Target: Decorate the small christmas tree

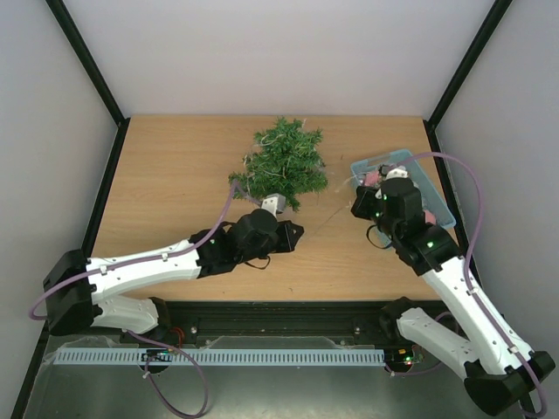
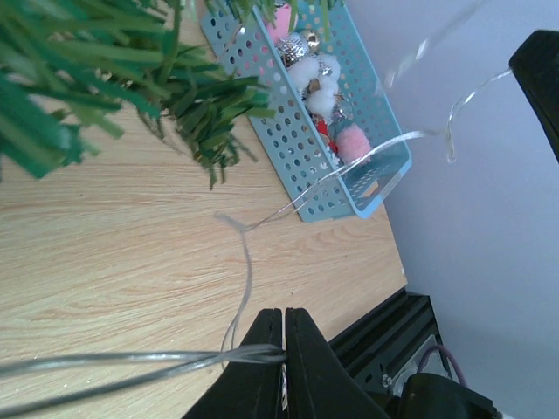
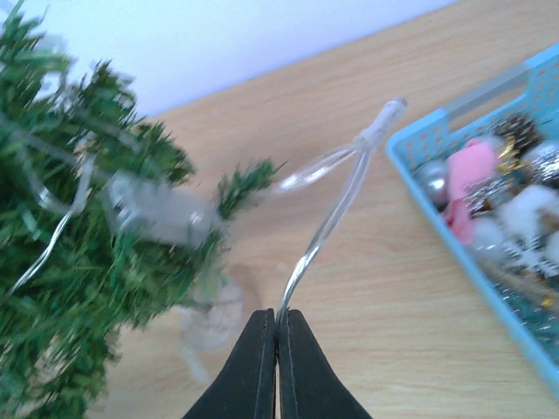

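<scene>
Down at the front, the left gripper (image 2: 284,312) is pinched shut on a thin clear wire (image 2: 247,271). The right gripper (image 3: 277,316) is pinched shut on clear wire too. Past both grippers, the small christmas tree (image 1: 284,161) sits in the middle of the wooden table (image 1: 166,183), toward the back. A blue basket (image 2: 293,144) of ornaments (image 2: 316,74) is near its right side.

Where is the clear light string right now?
Seen centre-right in the top view, the clear light string stretches between the small christmas tree and the blue basket, pinched by the shut left pincer and the shut right pincer.
</scene>
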Robot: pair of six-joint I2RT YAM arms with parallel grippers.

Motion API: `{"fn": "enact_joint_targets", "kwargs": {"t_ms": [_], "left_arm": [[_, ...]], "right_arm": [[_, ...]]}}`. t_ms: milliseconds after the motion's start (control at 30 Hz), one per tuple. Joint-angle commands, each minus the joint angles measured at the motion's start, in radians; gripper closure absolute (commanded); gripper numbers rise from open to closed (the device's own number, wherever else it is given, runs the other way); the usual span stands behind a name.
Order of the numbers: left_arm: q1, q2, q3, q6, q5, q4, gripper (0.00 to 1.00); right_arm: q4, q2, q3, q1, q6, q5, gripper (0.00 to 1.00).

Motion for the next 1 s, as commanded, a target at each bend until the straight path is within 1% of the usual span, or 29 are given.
{"fn": "enact_joint_targets", "kwargs": {"t_ms": [0, 33, 167, 200, 300, 400, 467, 533, 633, 867, 967], "left_arm": [[-0.003, 0.018, 0.061, 0.025, -0.016, 0.029, 0.93], [-0.003, 0.027, 0.073, 0.032, -0.017, 0.024, 0.88], [-0.001, 0.056, 0.121, 0.056, 0.0, -0.015, 0.77], [-0.001, 0.057, 0.127, 0.059, 0.005, -0.019, 0.72], [-0.001, 0.044, 0.14, 0.063, 0.018, -0.038, 0.55], [0.0, 0.026, 0.154, 0.072, 0.029, -0.072, 0.46], [0.001, 0.011, 0.16, 0.077, 0.036, -0.094, 0.44], [0.002, -0.018, 0.155, 0.08, 0.044, -0.106, 0.44], [-0.001, -0.095, 0.144, 0.075, 0.041, -0.13, 0.44], [0.001, -0.241, 0.169, 0.096, -0.023, -0.257, 0.41], [0.004, -0.285, 0.172, 0.105, -0.062, -0.307, 0.41]], "right_arm": [[-0.06, 0.063, 0.094, -0.094, -0.058, 0.034, 0.99], [-0.053, 0.089, 0.116, -0.133, -0.072, 0.01, 0.99], [-0.018, 0.185, 0.231, -0.3, -0.093, -0.131, 0.99], [-0.004, 0.213, 0.257, -0.335, -0.093, -0.17, 0.99], [0.027, 0.31, 0.353, -0.391, -0.087, -0.251, 0.99], [0.042, 0.408, 0.459, -0.399, -0.084, -0.27, 0.99], [0.053, 0.467, 0.534, -0.402, -0.076, -0.29, 0.99], [0.064, 0.525, 0.612, -0.402, -0.068, -0.329, 0.98], [0.06, 0.621, 0.755, -0.403, -0.055, -0.397, 0.99], [0.205, 0.781, 0.9, -0.394, 0.046, -0.61, 0.99], [0.208, 0.863, 1.009, -0.355, 0.047, -0.662, 0.99]]}}
